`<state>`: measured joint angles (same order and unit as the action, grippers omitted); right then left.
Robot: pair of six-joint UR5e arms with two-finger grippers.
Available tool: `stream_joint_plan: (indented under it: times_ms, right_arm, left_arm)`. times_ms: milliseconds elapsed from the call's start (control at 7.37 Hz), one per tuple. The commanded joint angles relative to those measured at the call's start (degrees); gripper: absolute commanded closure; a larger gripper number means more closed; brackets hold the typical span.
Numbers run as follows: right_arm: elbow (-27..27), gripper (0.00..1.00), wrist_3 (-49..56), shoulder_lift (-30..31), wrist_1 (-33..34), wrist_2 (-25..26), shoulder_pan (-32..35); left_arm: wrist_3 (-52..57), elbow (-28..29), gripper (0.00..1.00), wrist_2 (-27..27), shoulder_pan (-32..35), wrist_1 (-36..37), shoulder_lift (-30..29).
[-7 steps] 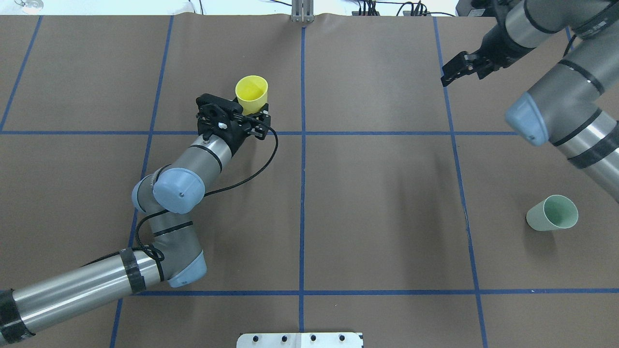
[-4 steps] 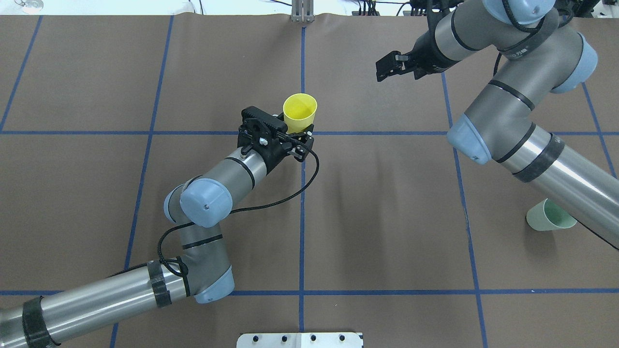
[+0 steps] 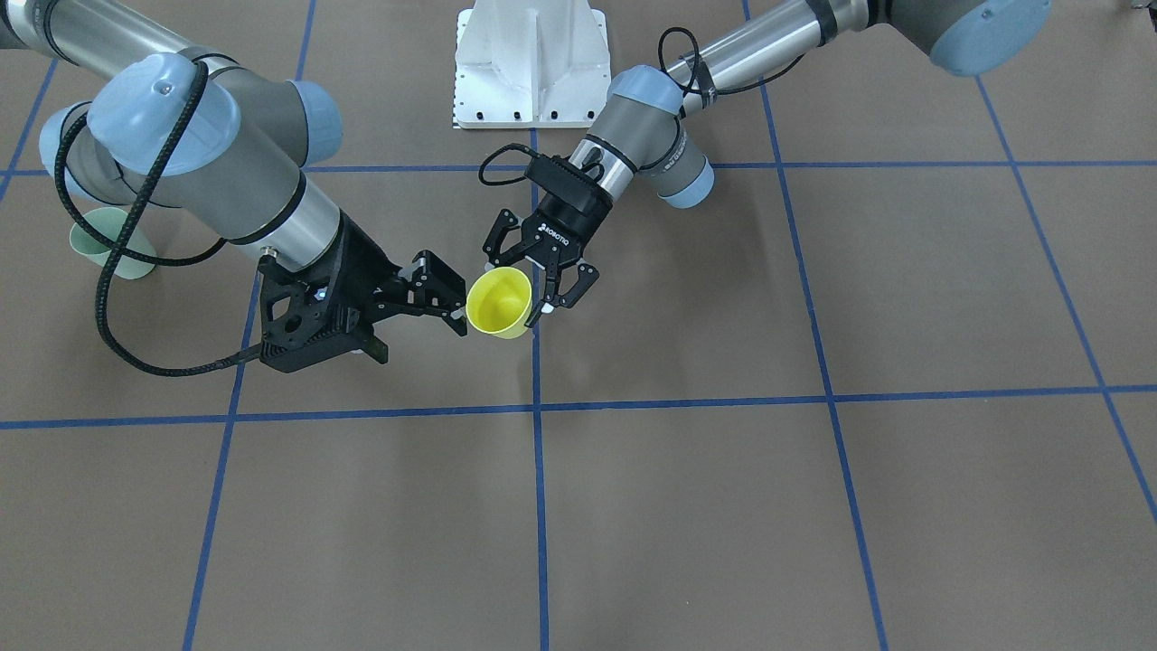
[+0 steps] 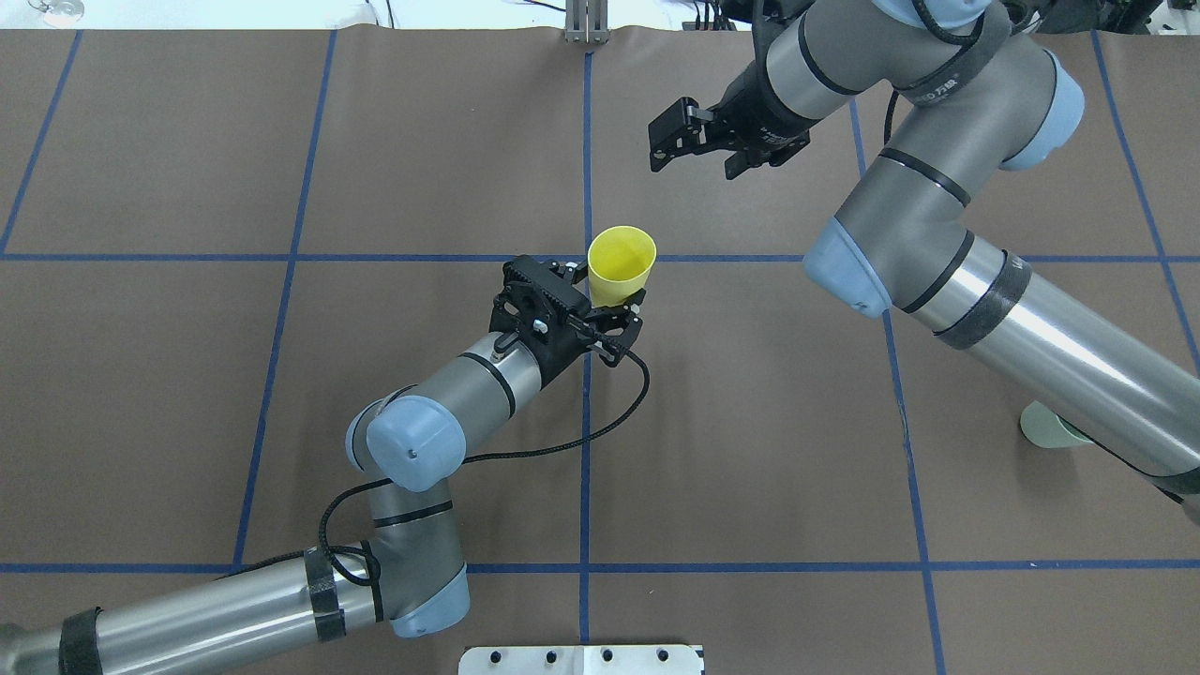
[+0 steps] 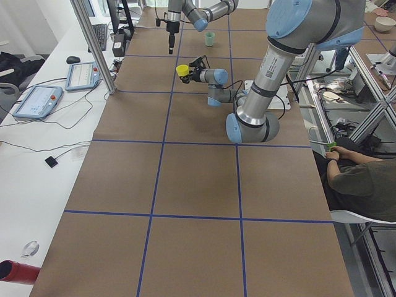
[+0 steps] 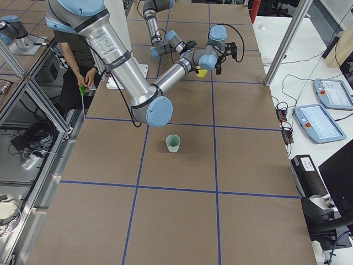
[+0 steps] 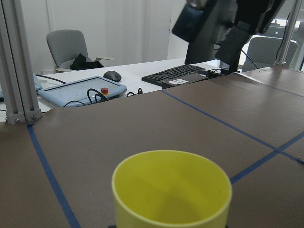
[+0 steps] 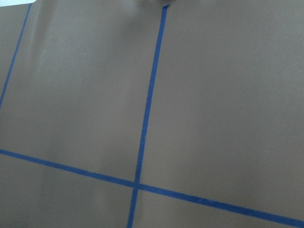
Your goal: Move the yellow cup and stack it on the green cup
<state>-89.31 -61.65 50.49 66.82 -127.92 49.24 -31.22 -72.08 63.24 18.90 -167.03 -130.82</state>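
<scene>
Mid-transfer: yellow cup (image 4: 620, 265) offered near the table's centre line
The table (image 4: 750, 422) is bare around both arms; the green cup (image 6: 173, 143) stands well apart on the right arm's side. The left gripper (image 3: 533, 282) pinches the yellow cup low down; the right gripper (image 4: 664, 139), spread and empty, must next close round it

yellow cup (image 4: 621, 265), look: bright yellow tapered tumbler, plain, no handle, wider at the rim, empty.
yellow cup, state: gripped low on its wall by the left hand (image 4: 609, 292), mouth up.
yellow cup, place: near the middle of the worktop (image 4: 750, 422).
green cup (image 6: 173, 143), look: pale mint tumbler of the same shape.
green cup, pose: upright on the worktop, rim up, untouched.
green cup, place: robot's right side, well apart from the yellow cup.
</scene>
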Motion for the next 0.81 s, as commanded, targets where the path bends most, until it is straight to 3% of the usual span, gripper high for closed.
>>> stream_joint_plan:
  times_ms: [0, 679]
  right_arm:
    - [0.2, 0.01, -2.7, -0.7, 0.5, -3.3, -2.0]
    - [-0.5, 0.13, -1.5, 1.1, 1.0, -6.9, -3.5]
  left_arm:
    - [1.4, -0.1, 0.71, -1.3, -1.1, -1.5, -0.1]
    - [1.3, -0.6, 0.71, -2.1, -1.3, -2.1, -0.5]
